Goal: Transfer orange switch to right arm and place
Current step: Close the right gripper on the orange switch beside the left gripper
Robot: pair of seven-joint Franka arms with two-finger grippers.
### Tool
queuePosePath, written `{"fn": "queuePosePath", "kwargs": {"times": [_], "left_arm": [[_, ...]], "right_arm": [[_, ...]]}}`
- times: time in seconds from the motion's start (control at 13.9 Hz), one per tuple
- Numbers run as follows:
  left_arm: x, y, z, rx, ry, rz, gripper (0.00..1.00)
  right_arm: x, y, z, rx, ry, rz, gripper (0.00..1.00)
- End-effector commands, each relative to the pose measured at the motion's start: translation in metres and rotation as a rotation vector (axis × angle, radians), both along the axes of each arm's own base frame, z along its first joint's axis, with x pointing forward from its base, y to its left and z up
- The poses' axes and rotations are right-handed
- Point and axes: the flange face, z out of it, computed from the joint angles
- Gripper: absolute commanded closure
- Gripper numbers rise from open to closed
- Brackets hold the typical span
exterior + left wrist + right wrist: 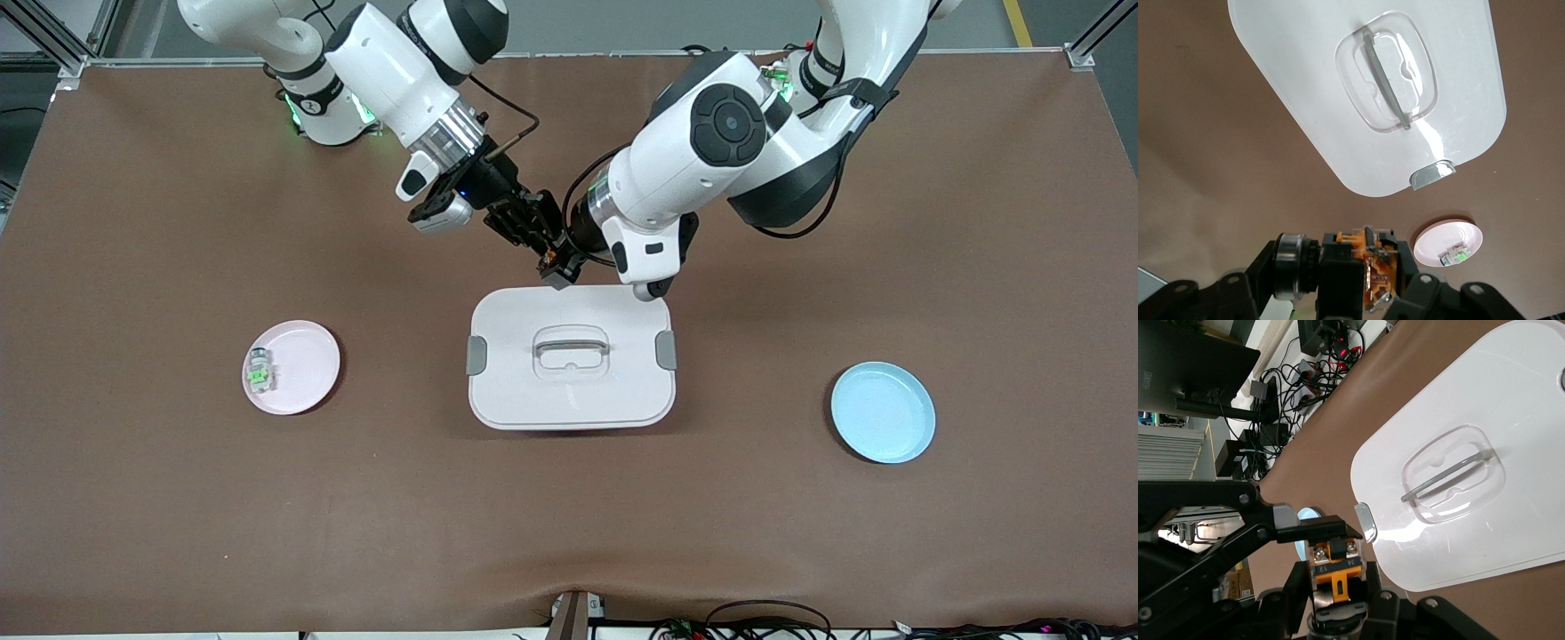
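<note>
The left tool and right tool meet in the air well above the worktop, beside the arm-side edge of one white lidded container; both pinch the single orange switch between them. The container lies directly below the tools. Two plates flank it, well apart: one pink plate carrying one whitish block with a green middle toward the right arm's end, and one blue plate toward the left arm's end.
</note>
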Motion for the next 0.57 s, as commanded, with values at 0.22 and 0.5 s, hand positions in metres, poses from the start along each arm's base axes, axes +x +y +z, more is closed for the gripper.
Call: {"fn": "queuePosePath", "kwargs": {"times": [0.22,0.5], "left_arm": [[-0.009,-0.007,0.018,-0.003,-0.02,-0.005,0.0],[-0.003,0.018,0.037,0.043,-0.043,-0.004,0.0]], "right_arm": [[0.001,0.021,-0.005,0.025,0.017,-0.001,1.0],[0.002,0.022,-0.006,0.025,0.017,-0.001,1.0]]}}
